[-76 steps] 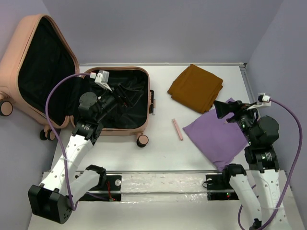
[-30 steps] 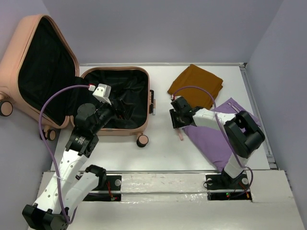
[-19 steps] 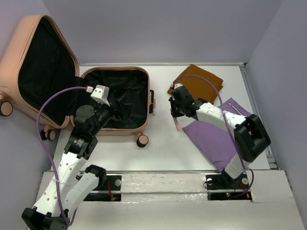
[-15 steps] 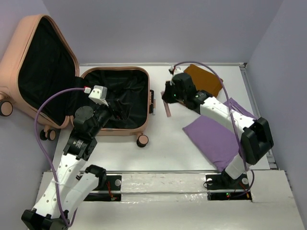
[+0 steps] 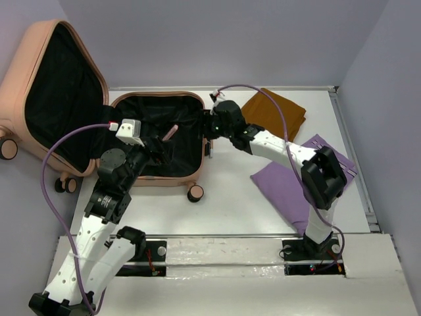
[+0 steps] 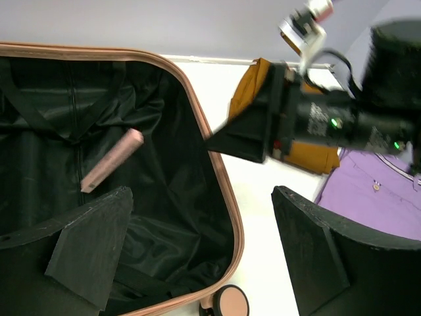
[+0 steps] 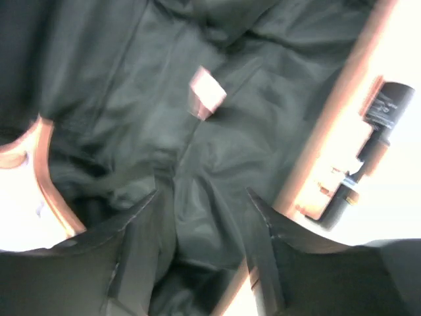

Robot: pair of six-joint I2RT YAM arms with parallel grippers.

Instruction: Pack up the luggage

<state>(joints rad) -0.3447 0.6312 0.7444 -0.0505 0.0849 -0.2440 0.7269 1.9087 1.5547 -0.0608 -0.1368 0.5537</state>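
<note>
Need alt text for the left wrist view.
Open pink suitcase with black lining, a small pink stick inside. The right claw hangs at its rim; a mustard cloth and a purple cloth lie on the table beyond. The left claw, open, frames the foreground.

Luggage (image 5: 66, 92): one peach-pink hard-shell suitcase with rounded corners, lying open at the counter's (image 5: 223, 210) 10 o'clock. The base half lies flat, cavity facing up. The lid half stands propped at an angle on the 9 o'clock side, overhanging the counter edge. Black fabric lining (image 6: 164, 197), creased. Pink-and-black caster wheels (image 5: 195, 193) along the 6 o'clock edge.
</note>
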